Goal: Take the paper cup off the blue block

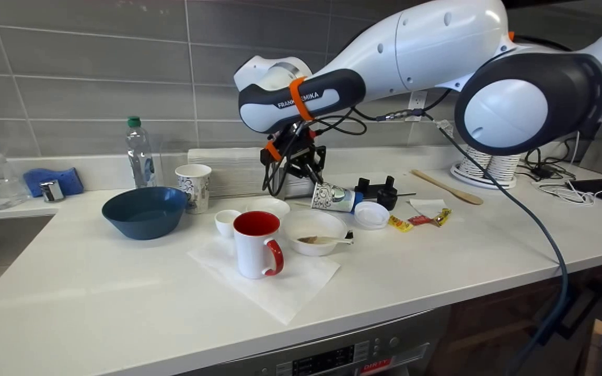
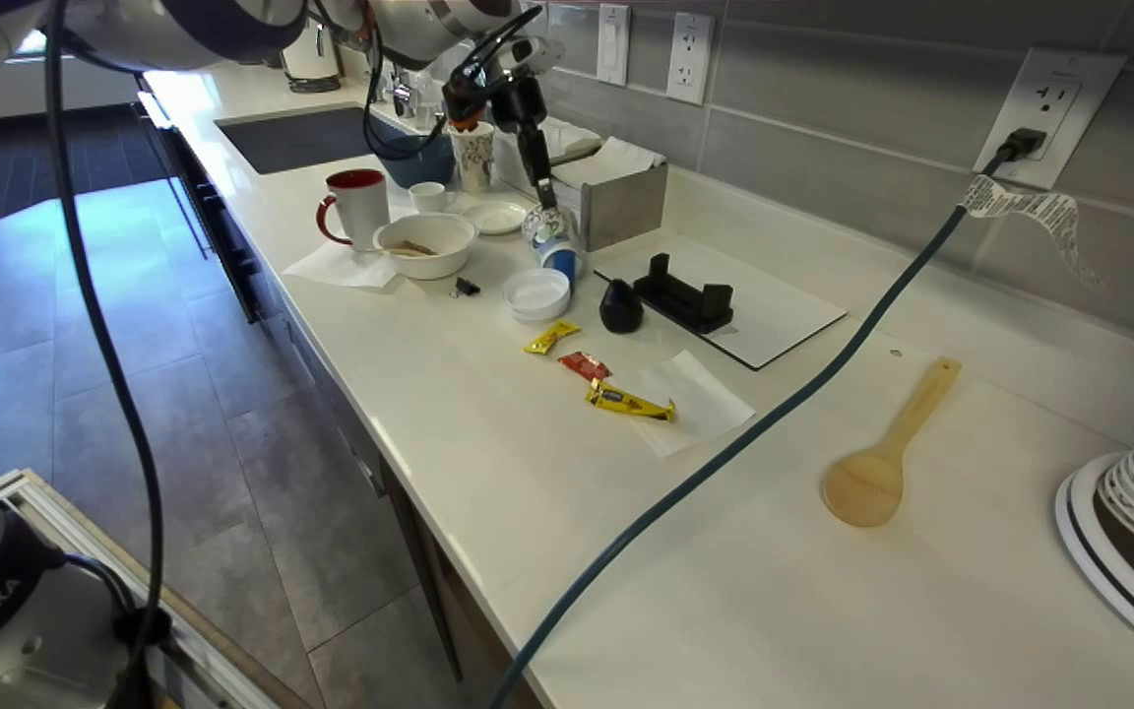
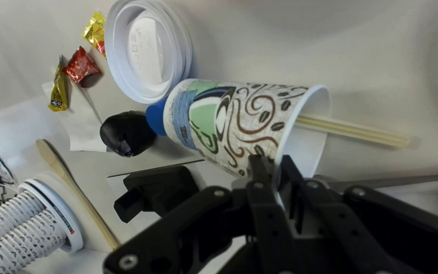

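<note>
Straddling the swirl-printed paper cup's (image 3: 238,123) rim is the pincer (image 3: 274,161).

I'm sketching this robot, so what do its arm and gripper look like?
The arm is white and rounded, with dark sections, one bearing FRANKA EMIKA lettering partly covered by an orange strap. Black cables loop beside the black, angular gripper, which has slim fingers and silvery screws.

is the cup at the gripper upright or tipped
Tipped: in an exterior view the cup leans nearly sideways, base toward the blue block, rim in the gripper.
</note>
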You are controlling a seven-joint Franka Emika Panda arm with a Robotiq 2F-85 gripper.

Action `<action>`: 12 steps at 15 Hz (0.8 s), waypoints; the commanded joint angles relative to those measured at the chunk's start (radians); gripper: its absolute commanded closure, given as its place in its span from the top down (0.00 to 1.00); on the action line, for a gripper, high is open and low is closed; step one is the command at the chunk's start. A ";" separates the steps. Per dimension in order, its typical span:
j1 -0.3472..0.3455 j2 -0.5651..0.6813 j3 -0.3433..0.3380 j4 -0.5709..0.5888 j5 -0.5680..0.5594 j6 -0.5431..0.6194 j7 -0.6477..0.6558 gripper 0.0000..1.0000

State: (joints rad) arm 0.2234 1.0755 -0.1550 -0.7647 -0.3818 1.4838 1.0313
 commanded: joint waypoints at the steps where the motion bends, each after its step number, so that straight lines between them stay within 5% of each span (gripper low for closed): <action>1: -0.018 0.021 0.013 0.044 0.022 -0.022 -0.028 0.04; 12: -0.022 -0.055 0.031 -0.023 0.021 0.057 -0.058 0.01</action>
State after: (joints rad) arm 0.2199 1.0557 -0.1468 -0.7573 -0.3816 1.4967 1.0071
